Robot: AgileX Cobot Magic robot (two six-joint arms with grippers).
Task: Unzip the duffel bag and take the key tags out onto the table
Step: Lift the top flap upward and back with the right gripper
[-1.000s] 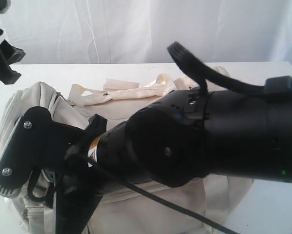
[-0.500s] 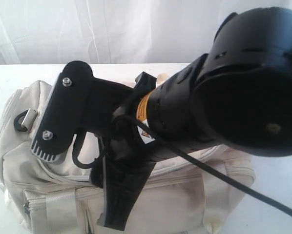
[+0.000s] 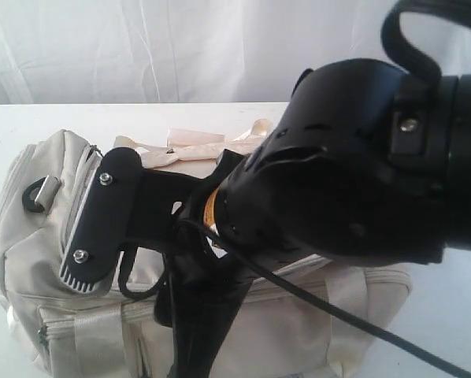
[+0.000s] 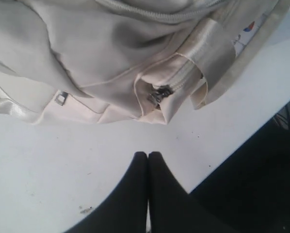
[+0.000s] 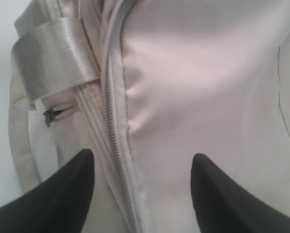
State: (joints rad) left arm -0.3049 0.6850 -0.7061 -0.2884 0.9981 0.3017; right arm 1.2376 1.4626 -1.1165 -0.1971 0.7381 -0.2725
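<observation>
Surface [image 3: 31, 118]: white, plain, carrying the whole load, with bare margin showing beyond the load at the far side and at the left end in the exterior view.

Duffel bag [image 3: 291, 335]: cream fabric, lying on the surface with one long side toward the exterior camera. The body is slack and creased.

Right arm [image 3: 354, 165]: black, reaching in from the right of the exterior view and covering much of the bag's top and middle.

Right tool [image 5: 143, 158]: released, fingers part open and holding nothing. In the right wrist view it hangs over the bag's top panel with the fingers standing either side of a zip line. Whether the fingers touch the fabric cannot be told.

Left tool [image 4: 148, 158]: clenched, fingers pressed together with nothing between them. It sits over bare surface just beside one end of the bag, apart from the fabric.

Straps [image 3: 196, 142]: satin, lying loose along the bag's far top edge.

Zip line [image 5: 117, 145]: teeth meshed along the stretch in view.

D-ring [image 3: 38, 193]: black, at the bag's left end.

Zip pull [image 4: 157, 93]: metal, tucked in a fabric fold at the bag end facing the left tool.
</observation>
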